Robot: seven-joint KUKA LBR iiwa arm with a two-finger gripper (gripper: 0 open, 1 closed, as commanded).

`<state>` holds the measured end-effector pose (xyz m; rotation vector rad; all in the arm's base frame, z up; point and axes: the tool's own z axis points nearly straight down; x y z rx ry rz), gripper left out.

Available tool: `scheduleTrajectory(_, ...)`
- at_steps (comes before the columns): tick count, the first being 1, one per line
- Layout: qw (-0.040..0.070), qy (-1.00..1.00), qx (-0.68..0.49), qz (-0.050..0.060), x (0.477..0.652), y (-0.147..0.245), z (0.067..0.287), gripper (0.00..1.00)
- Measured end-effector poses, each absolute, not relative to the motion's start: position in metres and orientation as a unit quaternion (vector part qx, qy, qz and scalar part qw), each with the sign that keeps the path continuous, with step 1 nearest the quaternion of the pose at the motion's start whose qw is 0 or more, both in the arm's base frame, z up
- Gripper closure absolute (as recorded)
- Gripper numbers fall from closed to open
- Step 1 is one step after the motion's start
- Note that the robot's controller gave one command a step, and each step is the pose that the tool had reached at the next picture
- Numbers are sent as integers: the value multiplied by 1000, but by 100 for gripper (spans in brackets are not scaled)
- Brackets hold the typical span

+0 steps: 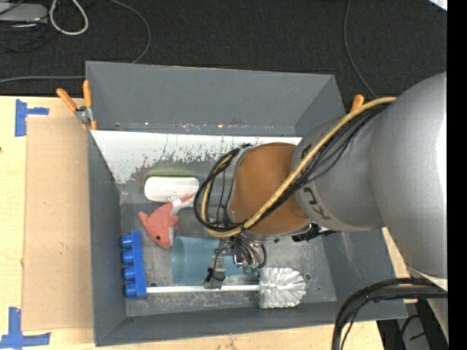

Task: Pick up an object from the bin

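Reaching into the grey metal bin [102, 217] from the right with a bulky silver arm [408, 166], brown wrist cover and looped cables included. Lying along the front wall, a long white brush [281, 289], bristle head to the right and thin handle running left. Resting just behind that handle, a pale blue see-through container [191, 262]. Sitting further back, a white tube [171, 188] and a pink fish toy [160, 226]. Standing at the left, a blue ridged block [133, 265]. Hanging low over the container's right edge, close above the brush handle, the gripper [217, 272]. Impossible to tell whether apart or together. Judging by position, likeliest to go for the brush. Looks light and stiff, with slick plastic along the handle and soft give at the bristles. Best taken across the bare handle near mid-length, clear of the container. Could tip toward the head if gripped far out.
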<state>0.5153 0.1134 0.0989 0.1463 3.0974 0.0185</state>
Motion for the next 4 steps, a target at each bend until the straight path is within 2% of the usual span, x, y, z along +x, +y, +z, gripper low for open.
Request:
scheduleTrajectory(1, -1, 998, 69, 0, 510, 125, 71, 0)
scheduleTrajectory(2, 15, 999, 52, 3, 509, 174, 73, 100)
scheduleTrajectory(3, 15, 999, 52, 3, 509, 174, 73, 100)
scheduleTrajectory(4, 16, 998, 53, 3, 509, 173, 88, 100)
